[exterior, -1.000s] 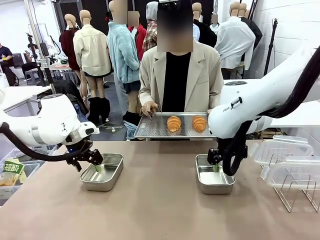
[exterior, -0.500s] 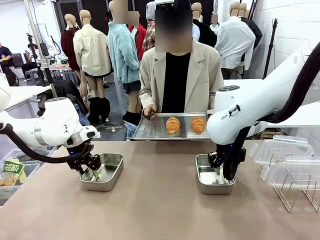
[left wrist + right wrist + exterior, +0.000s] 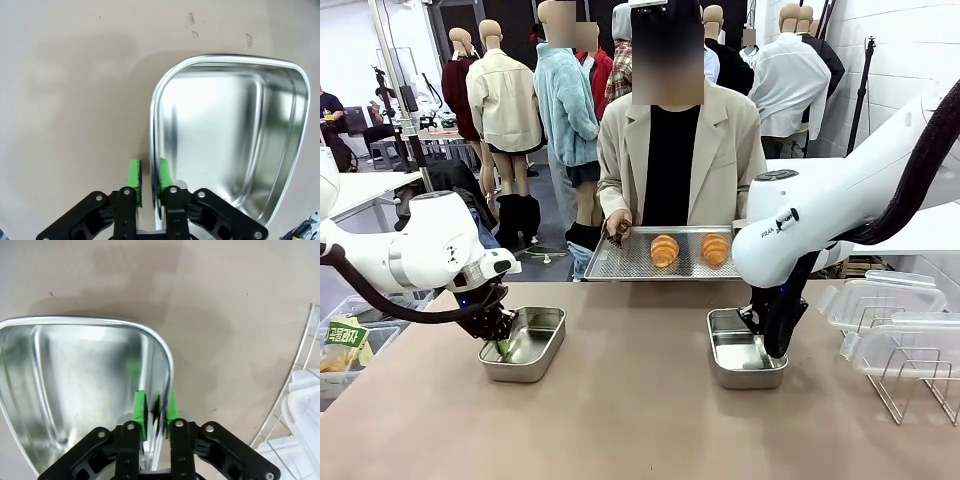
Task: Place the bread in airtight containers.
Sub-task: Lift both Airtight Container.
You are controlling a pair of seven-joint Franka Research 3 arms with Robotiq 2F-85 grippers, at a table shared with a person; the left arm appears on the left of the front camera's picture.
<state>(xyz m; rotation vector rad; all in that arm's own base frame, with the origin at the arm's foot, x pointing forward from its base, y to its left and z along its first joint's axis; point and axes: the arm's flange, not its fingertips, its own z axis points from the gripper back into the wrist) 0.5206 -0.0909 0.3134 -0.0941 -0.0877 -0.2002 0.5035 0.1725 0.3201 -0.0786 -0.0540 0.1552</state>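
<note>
Two golden croissants, the bread (image 3: 665,249) (image 3: 716,248), lie on a perforated steel tray (image 3: 625,260) that a person holds at the table's far edge. Two steel airtight containers stand on the table with nothing in them. My left gripper (image 3: 500,345) is closing on the left container's (image 3: 532,340) outer rim; in the left wrist view the left gripper's (image 3: 149,182) green pads stand on either side of that container's wall (image 3: 152,125). My right gripper (image 3: 766,343) is closing on the right container's (image 3: 735,358) rim, and in the right wrist view its (image 3: 155,414) pads stand on either side of the container's wall (image 3: 167,360).
Clear plastic lids (image 3: 880,305) and a wire rack (image 3: 910,385) stand at the right end of the table, close to the right arm. The person's hand (image 3: 617,222) holds the tray's left corner. A bin with a green packet (image 3: 345,340) sits beyond the table's left edge.
Both grippers came down from open and are closing on the containers' rims. The right container has shifted slightly to the left.
</note>
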